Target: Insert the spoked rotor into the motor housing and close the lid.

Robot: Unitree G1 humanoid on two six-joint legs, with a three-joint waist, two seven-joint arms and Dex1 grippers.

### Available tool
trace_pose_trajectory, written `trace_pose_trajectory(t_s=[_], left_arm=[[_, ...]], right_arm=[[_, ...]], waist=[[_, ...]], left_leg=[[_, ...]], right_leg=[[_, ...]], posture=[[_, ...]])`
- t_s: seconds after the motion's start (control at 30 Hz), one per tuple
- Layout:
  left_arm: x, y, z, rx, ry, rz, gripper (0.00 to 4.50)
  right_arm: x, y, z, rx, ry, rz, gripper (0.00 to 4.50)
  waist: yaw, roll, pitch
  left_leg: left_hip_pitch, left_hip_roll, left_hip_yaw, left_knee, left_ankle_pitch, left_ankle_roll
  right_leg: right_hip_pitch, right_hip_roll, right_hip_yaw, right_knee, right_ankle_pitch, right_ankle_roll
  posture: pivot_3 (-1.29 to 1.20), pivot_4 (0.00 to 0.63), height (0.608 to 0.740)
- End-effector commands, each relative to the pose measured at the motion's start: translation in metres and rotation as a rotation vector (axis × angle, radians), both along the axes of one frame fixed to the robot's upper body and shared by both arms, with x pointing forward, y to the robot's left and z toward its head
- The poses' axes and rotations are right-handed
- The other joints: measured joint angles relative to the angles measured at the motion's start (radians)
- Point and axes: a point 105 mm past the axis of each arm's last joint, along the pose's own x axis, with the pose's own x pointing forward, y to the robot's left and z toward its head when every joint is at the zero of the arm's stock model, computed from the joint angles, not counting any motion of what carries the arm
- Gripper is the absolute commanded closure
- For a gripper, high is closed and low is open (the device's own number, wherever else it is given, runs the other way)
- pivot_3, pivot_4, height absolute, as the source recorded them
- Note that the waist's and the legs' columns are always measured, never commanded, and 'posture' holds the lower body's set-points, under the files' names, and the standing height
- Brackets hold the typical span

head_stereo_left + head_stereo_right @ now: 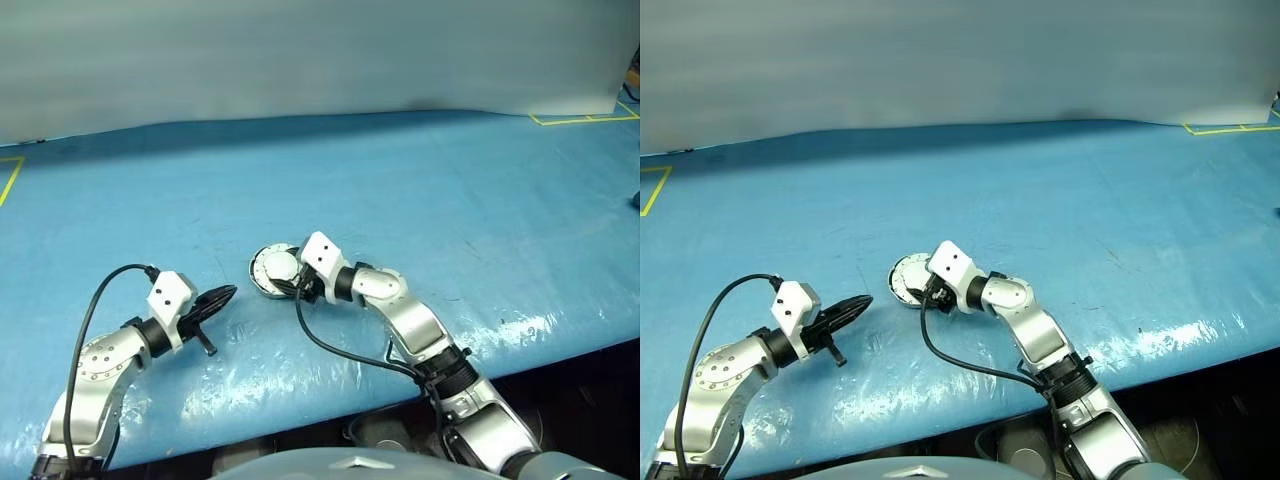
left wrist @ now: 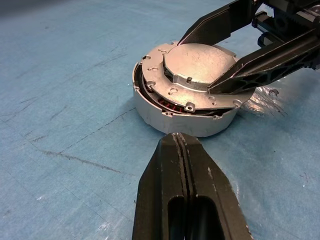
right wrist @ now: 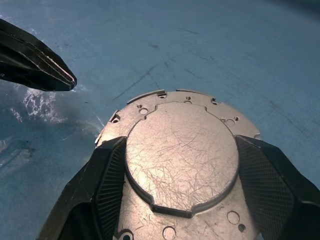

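though slightly ajar, lid (image 2: 200, 67) seemingly scratched

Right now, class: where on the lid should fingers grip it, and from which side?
Grip the lid by its raised circle, one finger on each side, coming low from its flat-notched edge as the right gripper does. The outer rim sits almost flush on the motor housing, offering little.

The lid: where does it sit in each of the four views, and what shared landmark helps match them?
Left eye view: the lid lies centre-left, at the right gripper.
Right eye view: just left of centre.
Left wrist view: upper middle, on the motor housing, slightly ajar.
Right wrist view: lower centre, between that gripper's fingers.
Shared landmark: the left gripper, shut, pointing at the housing.
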Motion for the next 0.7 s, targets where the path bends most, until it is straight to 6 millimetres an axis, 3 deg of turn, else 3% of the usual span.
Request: trace_pose_trajectory(t_s=[0.03,0.2,0.33,0.5,0.7], left_arm=[[0.002,-0.005,0.01,-0.003,-0.048,-0.019,4.5],[0.004,-0.008,0.01,-0.006,-0.051,-0.025,4.5],[0.006,-0.01,0.01,-0.007,-0.055,-0.029,4.5],[0.005,-0.01,0.009,-0.008,-0.054,-0.027,4.5],[0.004,-0.011,0.009,-0.012,-0.053,-0.023,4.5]], right_arm=[[-0.001,0.005,0.006,0.055,0.073,-0.006,1.48],[0.004,0.008,0.014,0.063,0.112,-0.012,1.48],[0.01,0.011,0.006,-0.032,0.113,-0.051,1.48],[0.002,0.019,0.003,-0.06,0.121,-0.024,1.48],[0.004,0.025,0.018,0.009,0.119,-0.034,1.48]], waist=[[0.0,0.0,0.0],[-0.002,0.0,0.0],[-0.005,0.0,0.0],[-0.008,0.0,0.0],[-0.01,0.0,0.0]], left_leg=[[0.0,0.0,0.0,0.0,0.0,0.0],[0.0,0.0,0.0,0.0,0.0,0.0],[0.0,0.0,0.0,0.0,0.0,0.001],[0.0,0.0,-0.001,0.0,0.0,0.001],[0.0,0.001,-0.001,-0.001,0.0,0.0]], right_leg=[[0.0,0.0,0.0,0.0,0.0,0.0],[0.0,0.0,0.0,0.0,0.0,0.0],[0.0,0.0,0.0,0.001,0.0,0.0],[0.0,0.001,-0.001,0.001,0.0,-0.001],[-0.001,0.001,-0.001,0.001,0.0,-0.001]], posture=[[0.0,0.15,0.74],[0.0,0.15,0.74],[0.0,0.15,0.74],[0.0,0.15,0.74],[0.0,0.15,0.74]])
